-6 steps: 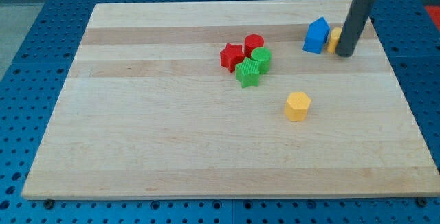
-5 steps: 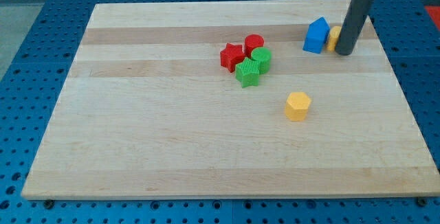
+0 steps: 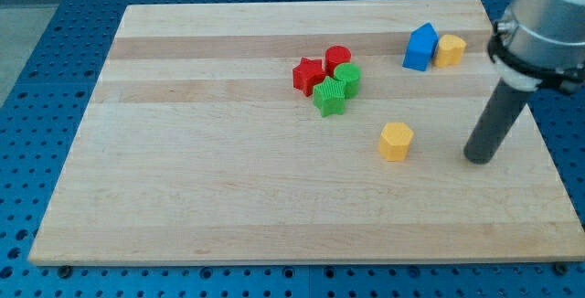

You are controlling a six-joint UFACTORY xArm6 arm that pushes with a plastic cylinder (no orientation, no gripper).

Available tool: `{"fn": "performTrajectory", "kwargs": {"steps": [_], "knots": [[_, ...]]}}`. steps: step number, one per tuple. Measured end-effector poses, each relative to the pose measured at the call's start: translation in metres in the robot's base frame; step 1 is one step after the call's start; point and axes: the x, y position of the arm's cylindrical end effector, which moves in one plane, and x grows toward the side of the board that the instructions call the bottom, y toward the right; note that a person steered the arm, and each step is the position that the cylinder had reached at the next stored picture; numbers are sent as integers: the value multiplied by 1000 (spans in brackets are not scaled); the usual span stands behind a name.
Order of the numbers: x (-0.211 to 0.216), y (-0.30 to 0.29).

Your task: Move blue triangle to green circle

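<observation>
The wooden desk (image 3: 183, 179) carried, from the view's left, a red star (image 3: 308, 74) and red cylinder (image 3: 337, 58), both touching the cluster of the green star (image 3: 329, 99) and green circle (image 3: 348, 78). Right of and below the green circle lay a yellow hexagon (image 3: 396, 141). The blue triangle (image 3: 421, 47) sat well right of and above the green circle, touching a second yellow block (image 3: 450, 50). My tip (image 3: 477, 160), moments earlier just right of that yellow block, had withdrawn to a spot right of and below the green circle, beside the hexagon; the triangle had not shifted. There were no jaws, only a rod. Likely a repositioning; the push was yet to begin.
</observation>
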Motion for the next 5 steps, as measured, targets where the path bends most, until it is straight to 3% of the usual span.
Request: {"fn": "performTrajectory", "kwargs": {"steps": [3, 5], "knots": [[20, -94], [-22, -101]]}}
